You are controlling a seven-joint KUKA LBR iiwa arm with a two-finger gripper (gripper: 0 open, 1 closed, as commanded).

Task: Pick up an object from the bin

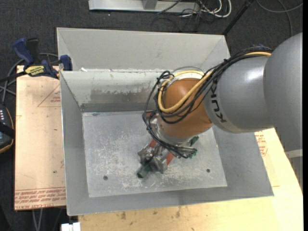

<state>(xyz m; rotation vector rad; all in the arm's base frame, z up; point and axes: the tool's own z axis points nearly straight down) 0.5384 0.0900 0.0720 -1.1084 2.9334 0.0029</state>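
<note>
A small dark, greenish-black object (144,172) lies on the scuffed floor of the grey metal bin (101,143), in the lower centre of the frame. It is close to the bin's lower wall and well apart from the left and right walls. It sits just below and to the left of the two-finger gripper (153,161), either touching its tip or right beside it; I cannot tell which. The object looks slightly elongated, with its long axis running from lower left to upper right, roughly in line with the way the gripper leans toward it. Its exact shape is too small and shadowed to make out.

Whether the gripper is open, closed or already clamped on the object cannot be told, because its metal parts and the dark object run together at the tip.

The thick grey arm link (260,90) comes in from the right of the frame and bends down into the bin. The rounded orange wrist cover (185,107) hangs over the middle of the floor, with looped yellow and black cables (162,88) draped across its upper left side. The gripper points downward and a little toward the lower left, low over the floor.

My reading is that any remaining correction is a small shift toward the lower left, so that the jaws straddle the object across its short side.
</note>
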